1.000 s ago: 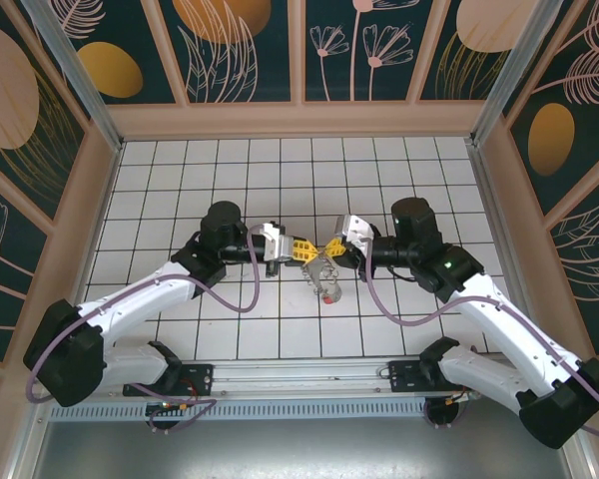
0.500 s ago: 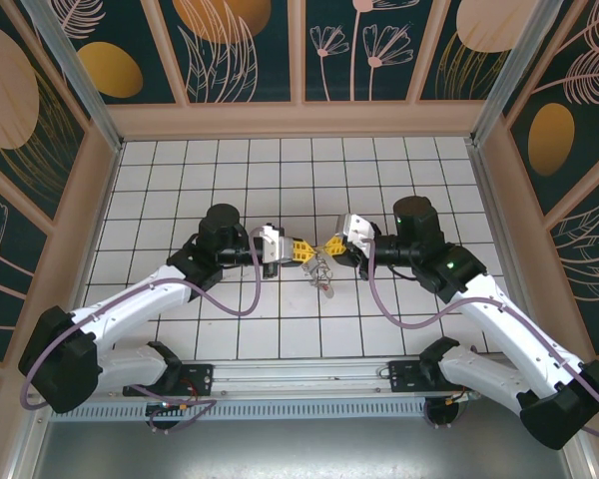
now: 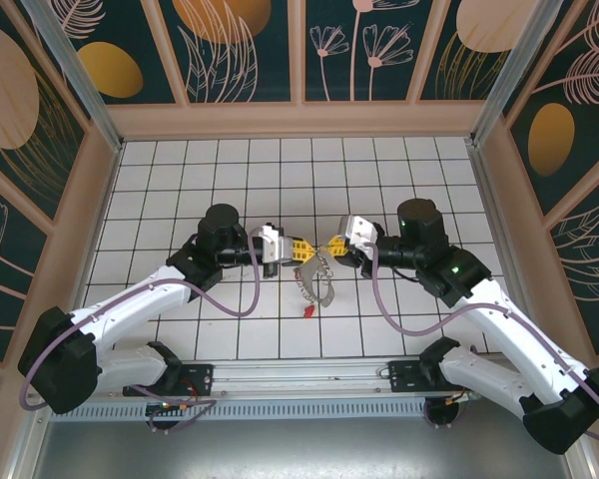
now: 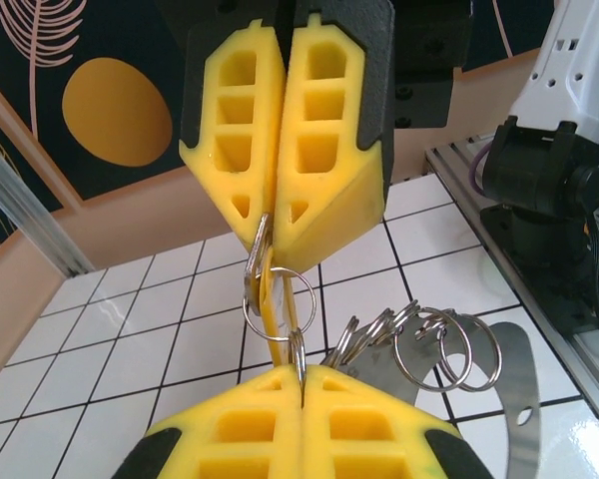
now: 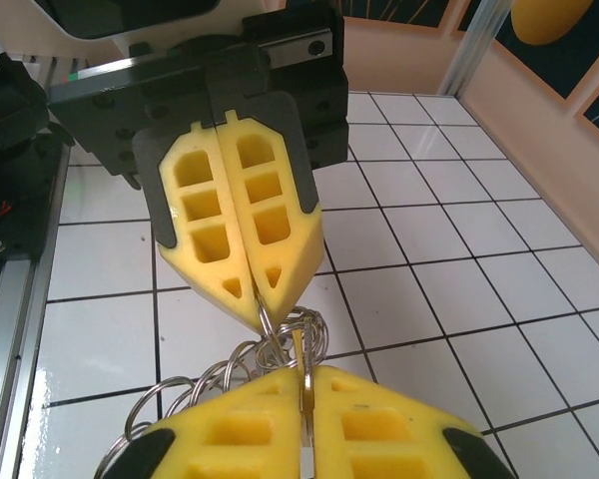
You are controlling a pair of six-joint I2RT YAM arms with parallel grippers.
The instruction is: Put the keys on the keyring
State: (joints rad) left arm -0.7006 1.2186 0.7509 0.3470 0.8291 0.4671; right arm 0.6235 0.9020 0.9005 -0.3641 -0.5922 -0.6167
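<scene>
— Hanging where is the keyring point(image 3: 317, 267) seen?
— Mid-frame, over the worktop point(image 3: 180, 170), pinched between left gripper point(image 3: 301, 249) and right gripper point(image 3: 331, 244); both jaws are clamped on it, likely so keys point(image 3: 323, 290) dangle clear.

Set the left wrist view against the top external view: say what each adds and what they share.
Left wrist adds the silvery split rings, pinched at the shut tips of the left gripper and right gripper, with further rings bunched alongside. Top external adds the red tag dangling lowest and both whole arms. Shared: the grippers meeting tip to tip above the tiled floor.
</scene>
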